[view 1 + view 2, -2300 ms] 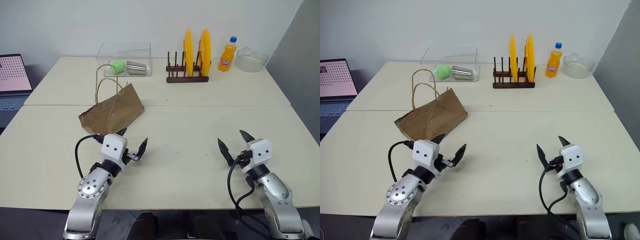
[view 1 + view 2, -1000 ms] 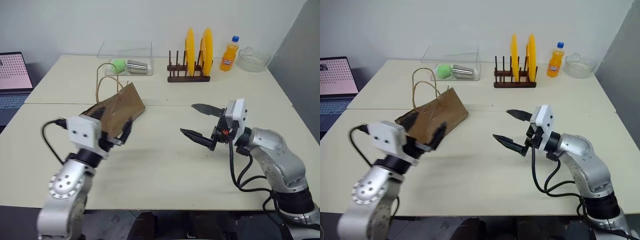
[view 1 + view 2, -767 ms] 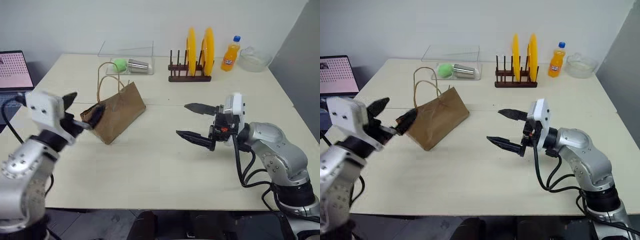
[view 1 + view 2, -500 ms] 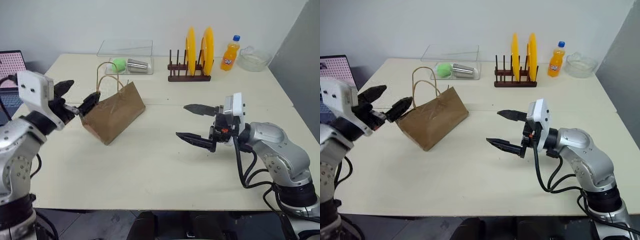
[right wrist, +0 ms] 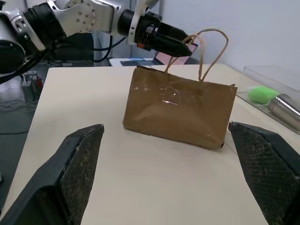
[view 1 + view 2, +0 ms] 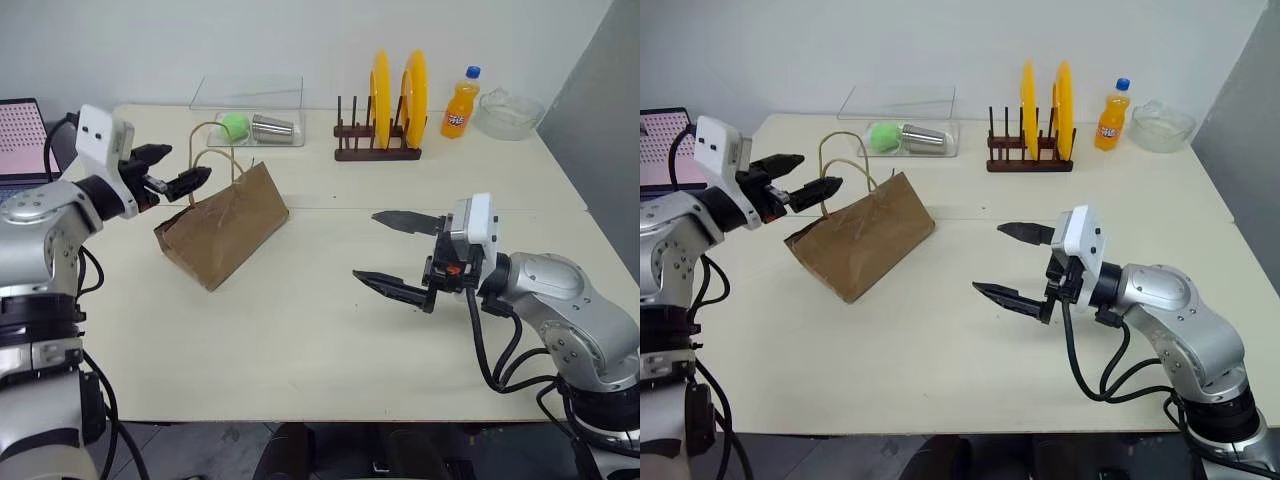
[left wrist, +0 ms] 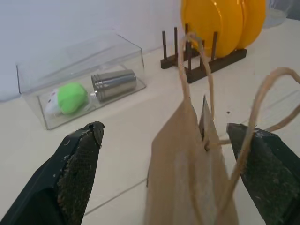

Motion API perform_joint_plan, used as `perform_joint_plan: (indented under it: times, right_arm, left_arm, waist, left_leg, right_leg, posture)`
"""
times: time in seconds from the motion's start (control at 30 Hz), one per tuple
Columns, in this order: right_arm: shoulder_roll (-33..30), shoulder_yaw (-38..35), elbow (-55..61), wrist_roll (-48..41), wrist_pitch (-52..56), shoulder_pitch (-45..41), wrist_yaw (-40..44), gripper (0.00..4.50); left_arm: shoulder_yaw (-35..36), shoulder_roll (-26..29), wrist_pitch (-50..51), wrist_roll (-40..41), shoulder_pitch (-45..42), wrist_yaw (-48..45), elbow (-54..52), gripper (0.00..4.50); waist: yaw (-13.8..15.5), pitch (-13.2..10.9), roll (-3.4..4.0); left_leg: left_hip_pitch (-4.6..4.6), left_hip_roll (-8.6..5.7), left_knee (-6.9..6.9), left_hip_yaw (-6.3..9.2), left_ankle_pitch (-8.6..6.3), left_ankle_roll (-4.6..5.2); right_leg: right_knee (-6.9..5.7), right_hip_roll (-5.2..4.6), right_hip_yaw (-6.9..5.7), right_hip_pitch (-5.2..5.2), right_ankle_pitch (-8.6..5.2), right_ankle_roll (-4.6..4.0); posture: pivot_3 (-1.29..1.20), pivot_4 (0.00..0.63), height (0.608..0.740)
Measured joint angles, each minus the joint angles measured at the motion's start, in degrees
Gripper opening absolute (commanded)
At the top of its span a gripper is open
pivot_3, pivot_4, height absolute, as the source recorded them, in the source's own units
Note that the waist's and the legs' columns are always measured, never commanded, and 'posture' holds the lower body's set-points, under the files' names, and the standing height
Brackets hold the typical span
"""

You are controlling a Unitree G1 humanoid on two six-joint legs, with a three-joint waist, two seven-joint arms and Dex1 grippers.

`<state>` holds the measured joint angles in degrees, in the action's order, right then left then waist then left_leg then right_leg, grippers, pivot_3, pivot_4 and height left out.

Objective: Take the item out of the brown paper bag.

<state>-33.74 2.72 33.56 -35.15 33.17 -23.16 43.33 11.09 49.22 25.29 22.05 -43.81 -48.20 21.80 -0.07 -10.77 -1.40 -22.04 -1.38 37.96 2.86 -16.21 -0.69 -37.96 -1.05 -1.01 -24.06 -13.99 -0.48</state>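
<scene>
Both tools stood apart around the brown paper bag, neither touching it.

The bag sat tilted on the tabletop, its two twine handles looping up at the left tool, whose black fingers were spread wide just beside the loops (one fingertip close to a handle in the left wrist view, contact not clear). The right tool hovered level over the tabletop, well apart from the bag, fingers wide and pointing toward it. The cola bottle could not be seen; the bag hid whatever lay inside. Behind stood a clear plastic box with a green ball and metal cup, a rack of yellow plates, an orange soda bottle and a glass bowl.
</scene>
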Motion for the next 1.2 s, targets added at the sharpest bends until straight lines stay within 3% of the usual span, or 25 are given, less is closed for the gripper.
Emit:
perform_joint_plan:
  times: [0.1,0.5,0.73,1.2]
  right_arm:
    - [-0.31,-0.61,0.25,0.00,0.28,0.21,-0.73,4.50]
    - [-1.15,-1.04,1.35,-0.06,1.24,0.27,-2.09,4.50]
    - [-1.71,-1.75,2.54,-0.83,2.46,0.96,-2.56,4.50]
    - [-5.61,-6.10,6.16,-4.47,5.84,4.06,-3.99,4.50]
  left_arm:
    - [-1.45,-0.63,-2.75,-1.73,-3.33,-1.92,4.60,3.85]
    - [-4.24,-4.87,-10.81,-7.07,-11.12,-4.94,19.06,0.17]
    - [-4.31,-5.02,-13.27,-7.72,-14.22,-8.63,21.91,0.08]
    - [-8.35,-9.16,-19.87,-11.23,-31.82,-19.75,32.78,0.08]
  waist:
    - [-0.02,0.00,0.00]
    - [-0.09,0.00,-0.01]
    - [-0.08,0.00,-0.03]
    - [-0.09,-0.05,-0.11]
  left_leg:
    - [0.01,0.00,0.00,-0.01,0.00,0.00]
    - [0.00,-0.01,0.03,-0.02,-0.01,0.02]
    - [-0.03,-0.02,0.07,-0.01,0.00,0.02]
    - [-0.12,-0.04,0.16,-0.02,-0.01,0.04]
  right_leg:
    - [-0.04,0.00,0.00,-0.01,0.00,0.00]
    - [-0.09,0.00,-0.02,-0.01,0.01,0.00]
    - [-0.10,0.00,-0.04,-0.01,0.01,0.00]
    - [-0.12,0.01,-0.09,-0.02,0.02,0.02]
  posture:
    - [0.00,0.150,0.740]
    - [0.00,0.150,0.740]
    - [0.00,0.150,0.740]
    - [0.00,0.150,0.740]
